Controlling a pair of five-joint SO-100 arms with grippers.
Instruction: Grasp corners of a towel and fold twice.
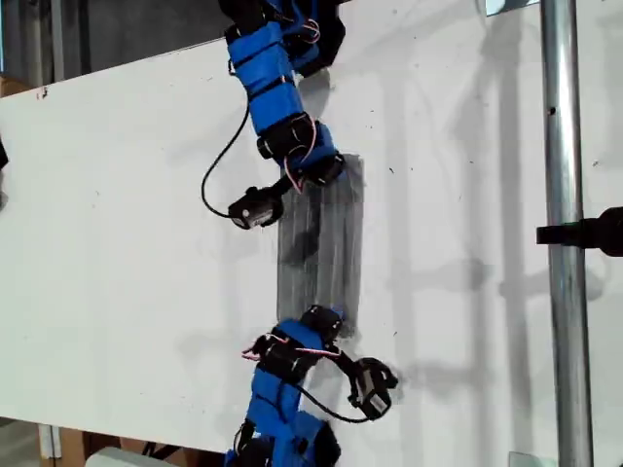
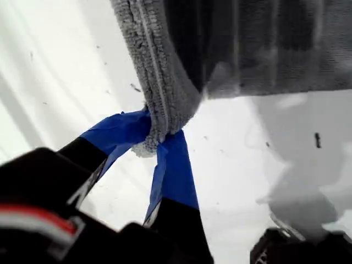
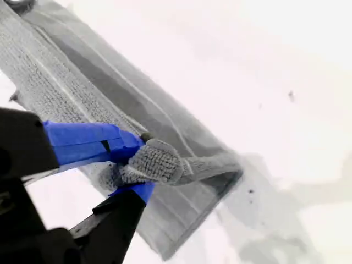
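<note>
The grey striped towel stretches as a narrow folded strip on the white table between two blue arms, one at the exterior view's top and one at its bottom. Each arm's jaws meet one end of the strip. The wrist views do not show which arm is which. My first gripper is shut on a bunched corner of the towel, which is lifted off the table. My second gripper is shut on another corner, held just above the striped towel.
The white table extends widely to both sides of the towel in the exterior view. A vertical metal pole with a black clamp stands at the exterior view's right. Small black cameras on cables hang beside both arms.
</note>
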